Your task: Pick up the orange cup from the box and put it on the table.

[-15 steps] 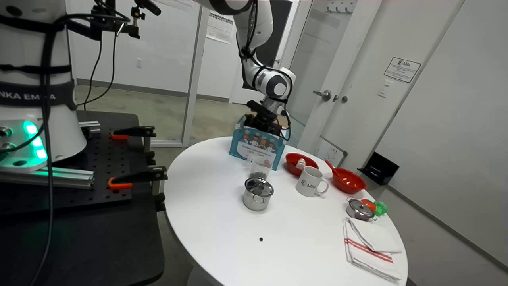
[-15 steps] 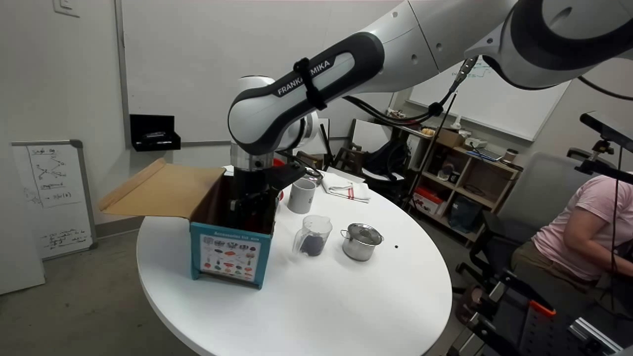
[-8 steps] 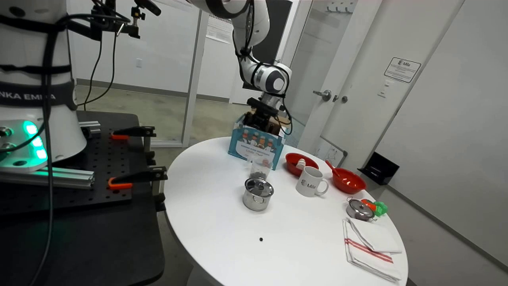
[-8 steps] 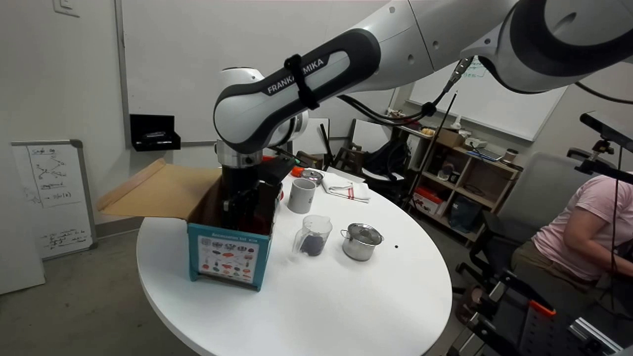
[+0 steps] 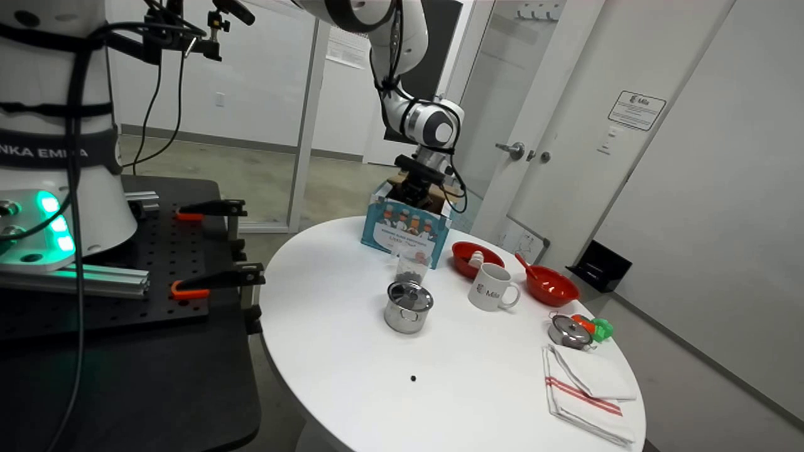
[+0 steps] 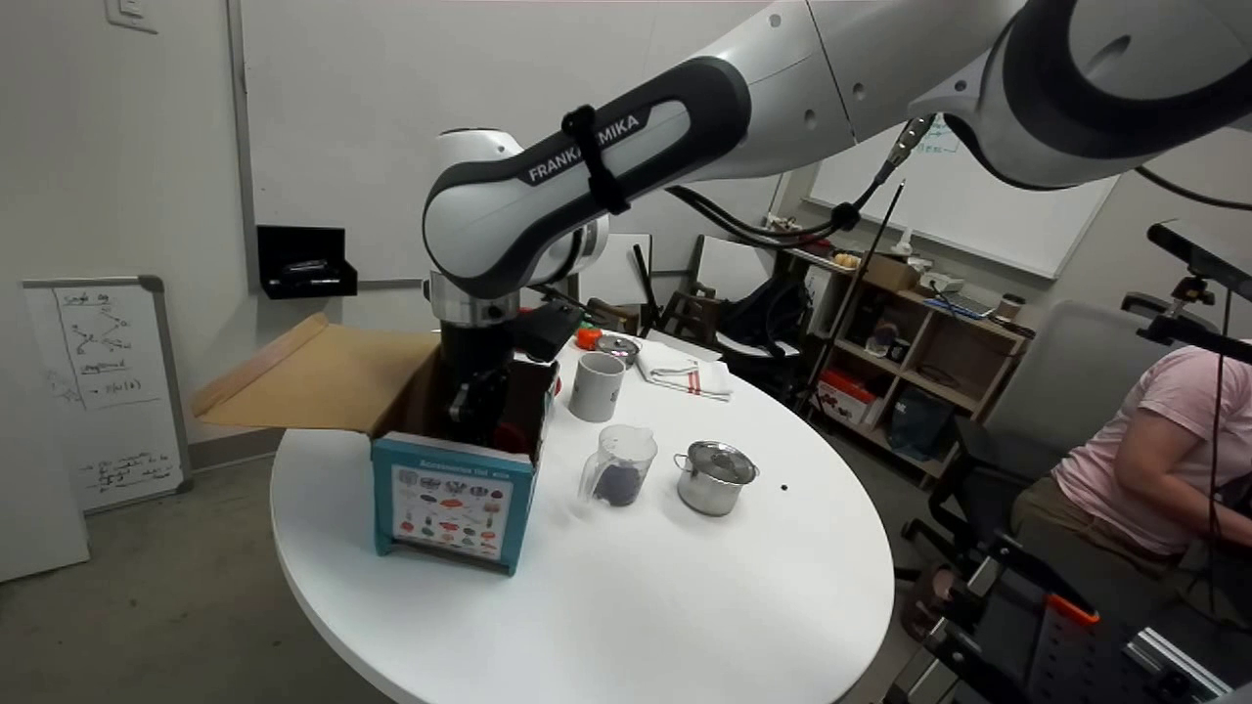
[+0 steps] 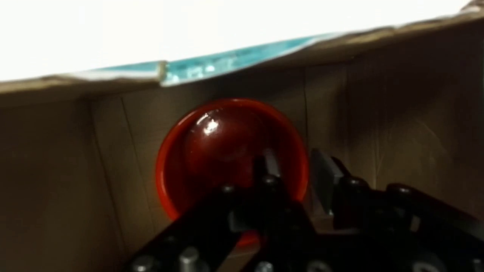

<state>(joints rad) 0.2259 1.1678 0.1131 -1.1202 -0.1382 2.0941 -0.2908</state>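
The orange cup (image 7: 227,143) sits inside the box, mouth up, in the wrist view. My gripper (image 7: 296,170) reaches down over the cup's right rim there, one finger within the cup's mouth and the other outside it. A gap shows on both sides of the rim, so the jaws are partly open and hold nothing. Both exterior views show the blue box (image 6: 450,508) with its brown insides; its walls hide the fingertips and nearly all of the cup. It stands on the round white table (image 6: 685,606).
A cardboard flap (image 6: 323,381) sticks out from the box. Beside the box stand a clear measuring jug (image 6: 626,450), a lidded metal pot (image 6: 714,484) and a white mug (image 5: 487,289). Two red bowls, a smaller pot (image 5: 568,333) and a folded towel (image 5: 587,395) lie farther along the table.
The arm has shifted slightly within the box, mostly in the earlier half second. The box has moved very slightly with it. The other tabletop things have stayed put.
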